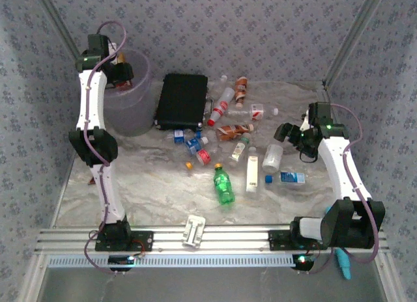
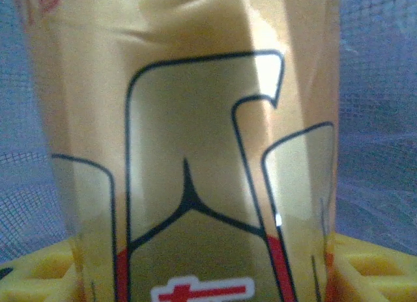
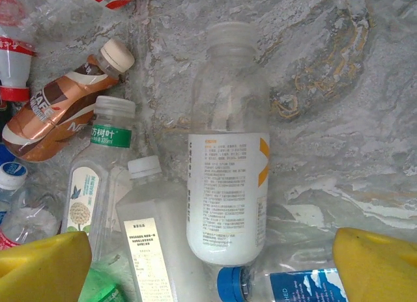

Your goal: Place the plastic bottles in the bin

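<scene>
Left gripper (image 1: 122, 73) is clenching a tan-labelled bottle (image 2: 195, 152), holding it over the mouth of the bin (image 1: 133, 113) at the bench's (image 1: 143, 178) far left. Right gripper (image 1: 284, 132) is hovering released, yellow fingers (image 3: 42, 263) spread wide above 1 milky white bottle (image 3: 228, 185). A green bottle (image 1: 223, 185) and others are lying scattered mid-bench near the black case (image 1: 181, 100).

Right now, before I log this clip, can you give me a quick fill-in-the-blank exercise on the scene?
The left gripper holds a yellowish bottle over the lilac ____.
The fingers of the right gripper, above the white bottle, are ____.
The green bottle has a ____ cap.
The flat rectangular case is ____.
Missing words: bin, open, yellow, black.
</scene>
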Tool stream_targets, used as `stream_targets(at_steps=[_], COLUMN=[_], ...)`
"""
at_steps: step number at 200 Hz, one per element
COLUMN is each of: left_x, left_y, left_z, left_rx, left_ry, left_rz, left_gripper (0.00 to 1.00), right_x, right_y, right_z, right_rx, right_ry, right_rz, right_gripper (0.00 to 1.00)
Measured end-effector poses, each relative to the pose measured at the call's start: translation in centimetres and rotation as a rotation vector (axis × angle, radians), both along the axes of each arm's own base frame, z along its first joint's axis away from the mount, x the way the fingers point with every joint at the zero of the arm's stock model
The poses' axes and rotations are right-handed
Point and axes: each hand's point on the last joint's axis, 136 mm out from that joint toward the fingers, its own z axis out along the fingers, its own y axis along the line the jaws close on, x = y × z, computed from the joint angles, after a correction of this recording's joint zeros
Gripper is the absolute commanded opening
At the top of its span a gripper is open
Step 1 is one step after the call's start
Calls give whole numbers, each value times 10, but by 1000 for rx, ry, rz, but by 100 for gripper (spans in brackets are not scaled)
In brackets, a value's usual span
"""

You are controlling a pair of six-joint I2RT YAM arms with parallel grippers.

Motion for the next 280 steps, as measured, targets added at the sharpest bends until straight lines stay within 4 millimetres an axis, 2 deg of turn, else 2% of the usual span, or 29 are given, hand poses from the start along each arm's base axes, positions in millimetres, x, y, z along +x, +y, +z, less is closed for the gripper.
stream_targets(at_steps=[29, 36, 51, 56, 89, 110, 127, 186, 218, 253, 280], left_x=[-1, -4, -11, -13, -21, -22, -21, -25, -28, -33, -42], left_y=[-2, -3, -7, -8, -14, -16, -16, -16, -15, -13, -19], left_z=[-13, -21, -38, -44, -72, -77, -73, -42, -20, 14, 43], left_rx=[23, 25, 28, 28, 29, 33, 35, 49, 70, 94, 105], left_ry=[32, 59, 115, 131, 207, 218, 205, 144, 97, 21, -35], left_rz=[-9, -12, -24, -28, -46, -53, -53, -50, -41, -25, -29], left_gripper=[13, 21, 48, 53, 74, 89, 99, 100, 100, 100, 100], right_x=[-2, -2, -3, -3, -5, -5, -6, -10, -18, -36, -55], right_y=[-1, -2, -3, -4, -7, -8, -8, -16, -29, -45, -47], right_z=[-2, -3, -3, -3, -4, -6, -7, -11, -13, -21, -38], right_rx=[0, 0, -1, -1, -3, -3, -2, 10, 35, 72, 104], right_ry=[6, 7, 6, 7, 7, 10, 12, 36, 74, 114, 161], right_rz=[-5, -7, -12, -13, -22, -26, -28, -77, -175, -313, -414], right_gripper=[97, 97, 97, 97, 97, 97, 97, 100, 100, 100, 100])
